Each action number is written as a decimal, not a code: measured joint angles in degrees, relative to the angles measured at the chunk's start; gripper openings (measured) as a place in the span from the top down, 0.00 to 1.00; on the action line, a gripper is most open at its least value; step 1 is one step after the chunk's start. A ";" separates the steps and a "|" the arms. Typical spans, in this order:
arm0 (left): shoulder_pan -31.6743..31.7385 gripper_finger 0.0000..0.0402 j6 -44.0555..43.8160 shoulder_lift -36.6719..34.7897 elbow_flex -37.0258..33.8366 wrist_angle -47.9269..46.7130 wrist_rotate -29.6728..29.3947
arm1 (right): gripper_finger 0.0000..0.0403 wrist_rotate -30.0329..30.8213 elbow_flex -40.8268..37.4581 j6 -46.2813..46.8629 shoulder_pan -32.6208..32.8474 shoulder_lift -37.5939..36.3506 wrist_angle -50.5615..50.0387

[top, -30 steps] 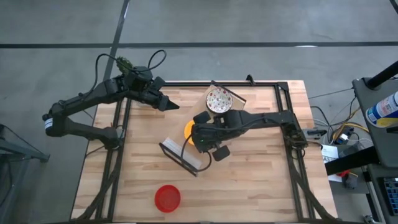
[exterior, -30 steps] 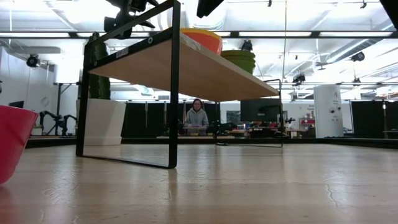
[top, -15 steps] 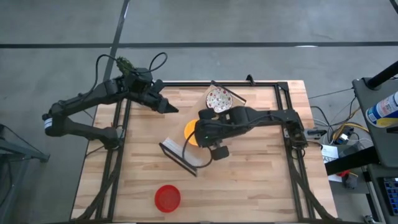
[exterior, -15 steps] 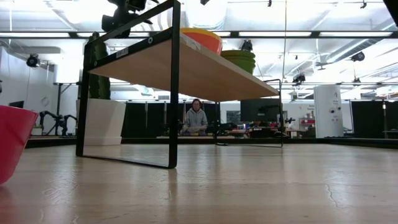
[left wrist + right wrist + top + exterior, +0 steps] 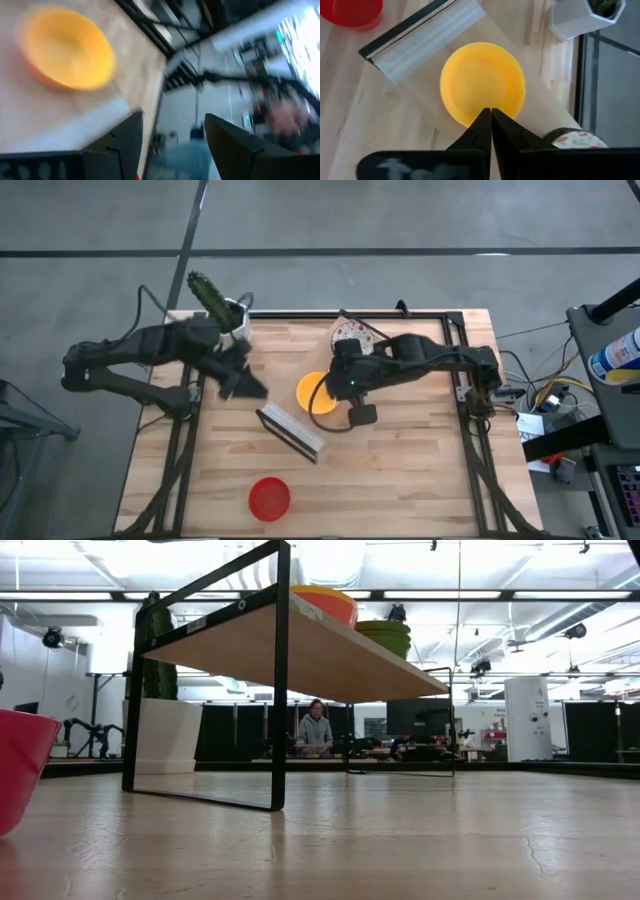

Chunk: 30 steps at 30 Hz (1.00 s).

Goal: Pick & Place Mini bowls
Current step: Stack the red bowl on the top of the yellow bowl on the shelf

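Note:
A yellow mini bowl (image 5: 314, 392) (image 5: 482, 82) (image 5: 67, 47) stands on the wooden top of a black-framed shelf (image 5: 300, 442) (image 5: 290, 650). A white speckled mini bowl (image 5: 350, 335) (image 5: 572, 140) also sits on the shelf top, toward the far edge. A red mini bowl (image 5: 268, 497) (image 5: 18, 765) rests on the table near the near edge. My right gripper (image 5: 336, 385) (image 5: 491, 114) is shut, and its tips hover over the yellow bowl's right rim. My left gripper (image 5: 255, 388) (image 5: 172, 132) is open, left of the shelf, pointing toward the yellow bowl.
A white angular pot with a green cactus (image 5: 225, 310) (image 5: 587, 15) (image 5: 165, 730) stands at the table's far left corner. A ribbed pale strip (image 5: 422, 40) runs along the shelf's near end. A person (image 5: 315, 730) sits in the room beyond. Bare wood lies on the right half.
My left arm has swung from beside the cactus pot toward the near edge and the shelf, uncovering the pot. My right gripper has risen a little. The bowls have stayed put.

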 joint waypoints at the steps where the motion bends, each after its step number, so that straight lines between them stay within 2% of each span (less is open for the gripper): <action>1: -2.67 0.49 0.40 -0.30 0.00 -0.04 -0.31 | 0.98 -0.02 0.00 -0.37 -0.34 -0.43 0.00; 5: -13.57 0.49 -4.75 -0.14 0.00 -1.72 -5.37 | 0.98 0.00 -0.04 -2.77 -1.39 -1.90 -0.66; 11: -29.58 0.49 -18.17 3.57 0.00 -5.16 -18.39 | 0.98 -0.02 -0.04 -2.78 -1.99 -4.85 -2.93; 15: -37.24 0.49 -27.49 7.61 0.00 -8.18 -24.38 | 0.98 -0.07 -0.09 -2.40 -1.94 -6.80 -3.18; 18: -40.36 0.49 -32.53 11.16 0.00 -9.54 -27.74 | 0.98 -0.04 -0.09 -2.81 -1.94 -8.00 -2.16; 23: -41.02 0.49 -34.76 18.08 -0.40 -10.09 -28.39 | 0.98 -0.09 -0.09 -4.18 -1.94 -8.33 -2.52; 30: -41.83 0.49 -35.96 26.66 -1.03 -10.06 -23.18 | 0.98 -0.15 -0.09 -4.29 -1.94 -8.41 -4.94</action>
